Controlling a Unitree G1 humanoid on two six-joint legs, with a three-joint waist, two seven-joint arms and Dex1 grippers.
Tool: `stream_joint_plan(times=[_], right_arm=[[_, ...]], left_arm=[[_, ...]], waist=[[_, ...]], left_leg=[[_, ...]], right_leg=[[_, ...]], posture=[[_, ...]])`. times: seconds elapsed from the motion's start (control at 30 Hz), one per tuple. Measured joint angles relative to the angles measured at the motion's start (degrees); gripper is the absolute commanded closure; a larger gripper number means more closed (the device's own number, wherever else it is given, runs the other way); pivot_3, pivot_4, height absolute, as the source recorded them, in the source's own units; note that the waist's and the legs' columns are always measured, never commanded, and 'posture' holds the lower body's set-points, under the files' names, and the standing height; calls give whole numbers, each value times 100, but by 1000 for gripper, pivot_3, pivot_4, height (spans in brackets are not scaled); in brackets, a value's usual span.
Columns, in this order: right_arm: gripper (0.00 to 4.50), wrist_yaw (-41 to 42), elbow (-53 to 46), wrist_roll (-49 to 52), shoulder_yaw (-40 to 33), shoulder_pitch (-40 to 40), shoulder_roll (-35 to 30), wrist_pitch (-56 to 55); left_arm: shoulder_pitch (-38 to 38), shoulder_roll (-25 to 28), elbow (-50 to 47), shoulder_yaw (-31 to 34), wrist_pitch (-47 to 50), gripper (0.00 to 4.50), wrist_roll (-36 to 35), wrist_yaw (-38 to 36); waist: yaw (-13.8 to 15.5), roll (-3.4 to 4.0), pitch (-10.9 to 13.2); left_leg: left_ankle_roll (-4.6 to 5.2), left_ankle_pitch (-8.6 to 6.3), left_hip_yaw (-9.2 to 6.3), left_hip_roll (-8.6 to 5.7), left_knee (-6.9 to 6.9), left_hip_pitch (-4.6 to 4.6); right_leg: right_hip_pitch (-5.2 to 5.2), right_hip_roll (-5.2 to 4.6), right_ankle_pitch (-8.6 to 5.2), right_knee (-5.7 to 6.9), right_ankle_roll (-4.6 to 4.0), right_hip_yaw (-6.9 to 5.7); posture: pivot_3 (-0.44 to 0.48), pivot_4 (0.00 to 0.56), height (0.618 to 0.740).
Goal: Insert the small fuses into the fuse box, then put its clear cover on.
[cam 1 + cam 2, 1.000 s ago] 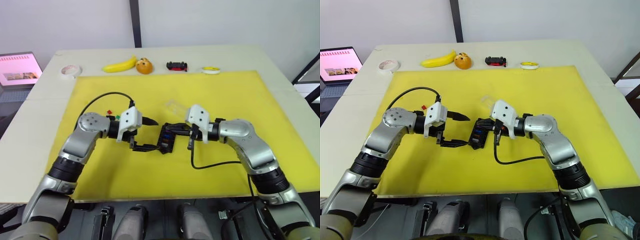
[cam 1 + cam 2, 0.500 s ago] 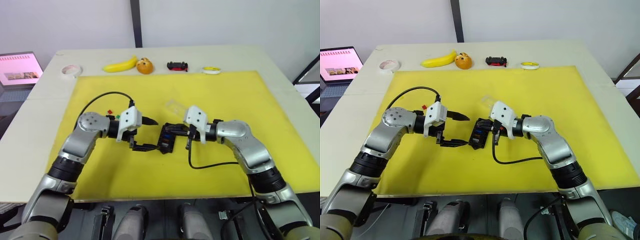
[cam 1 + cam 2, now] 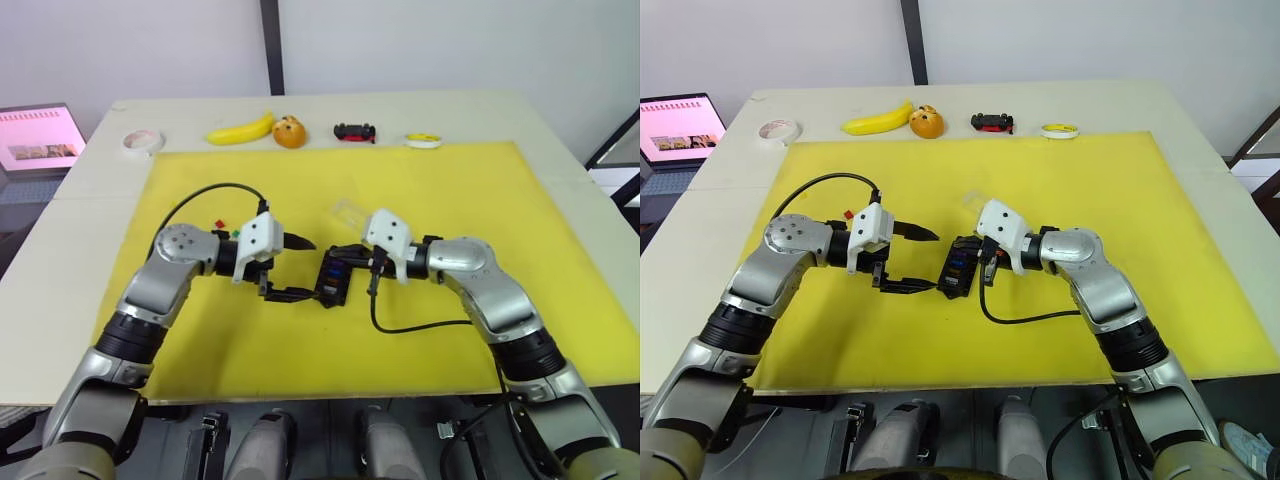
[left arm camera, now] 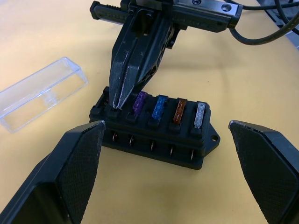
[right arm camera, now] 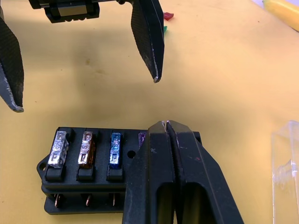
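The black fuse box (image 4: 154,137) lies on the yellow mat (image 3: 450,190) between my two grippers. Purple (image 4: 139,101), blue (image 4: 160,106), orange-brown (image 4: 180,110) and grey (image 4: 200,114) small fuses stand in one row of its slots. My right gripper (image 5: 166,124) is shut, its tips at the slot beside the purple fuse; I see nothing between the fingers. My left gripper (image 3: 301,270) hangs open just left of the box, touching nothing. The clear cover (image 3: 350,213) lies on the mat behind the box. Loose red (image 3: 217,223) and green (image 3: 236,235) fuses lie behind the left gripper.
Along the table's far edge lie a tape roll (image 3: 140,141), a banana (image 3: 242,130), an orange (image 3: 289,132), a black-and-red toy car (image 3: 354,131) and a small yellow disc (image 3: 423,140). A laptop (image 3: 38,138) stands off the table's left side.
My right gripper has edged left, further over the fuse box. The left gripper, the box and the cover have stayed put.
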Motion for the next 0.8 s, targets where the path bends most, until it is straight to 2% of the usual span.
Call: stream_joint_plan(times=[0.27, 0.8], right_arm=[[4462, 102, -359, 461, -254, -267, 51, 408], [4462, 70, -333, 411, -81, 74, 20, 581]], left_arm=[[-27, 19, 14, 0, -1, 0, 0, 0], [-30, 14, 33, 0, -1, 0, 1, 14]], waist=[[4, 0, 0], [2, 0, 0]], left_leg=[[0, 0, -3, 0, 0, 0], [0, 0, -2, 0, 0, 0]], right_leg=[[0, 0, 0, 0, 0, -1], [1, 0, 0, 0, 0, -1]], posture=[[0, 150, 740], [0, 150, 740]])
